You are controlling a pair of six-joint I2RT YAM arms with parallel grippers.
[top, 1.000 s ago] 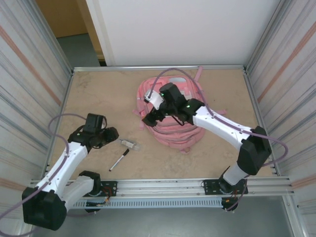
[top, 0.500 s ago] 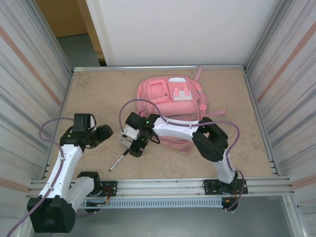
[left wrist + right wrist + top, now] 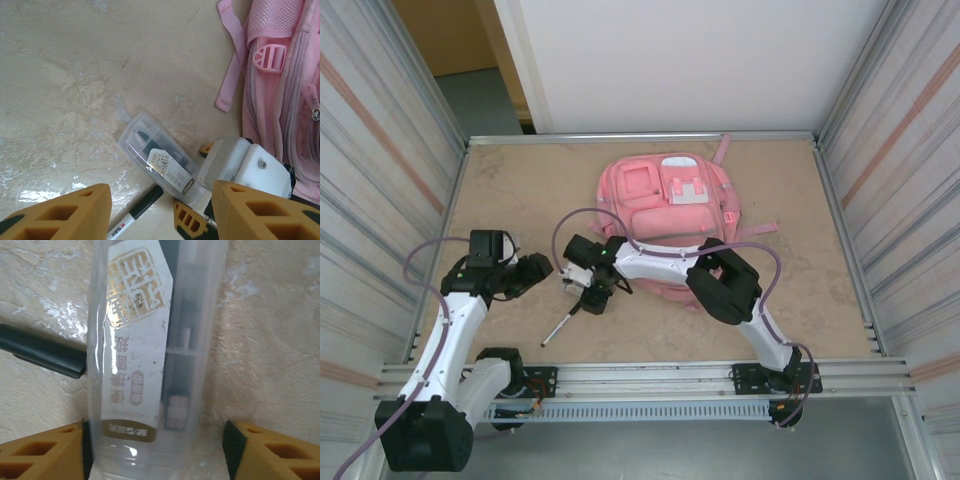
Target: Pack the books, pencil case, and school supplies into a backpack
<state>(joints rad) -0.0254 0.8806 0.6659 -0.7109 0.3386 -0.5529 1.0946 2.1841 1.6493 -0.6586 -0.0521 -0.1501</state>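
Both spread, left tool [image 3: 160,192] empty, right tool [image 3: 155,440] astride clear case [image 3: 150,370], label [image 3: 132,325] legible from wrist

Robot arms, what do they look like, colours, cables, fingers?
The left arm and right arm have white links with black joints, and a lilac cable loops along each. A green light glows on the right arm. The pincer fingers are orange with hollow cut-outs.

Counted 1 pink backpack [image 3: 670,200], 1 clear plastic case [image 3: 145,150] and 1 black marker [image 3: 561,324]; both sat just off the backpack's near-left corner, marker farther from the backpack than the case. Case carried 1 white-and-gold label [image 3: 135,350]; dark pens [image 3: 182,330] inside it, number couldn't be told
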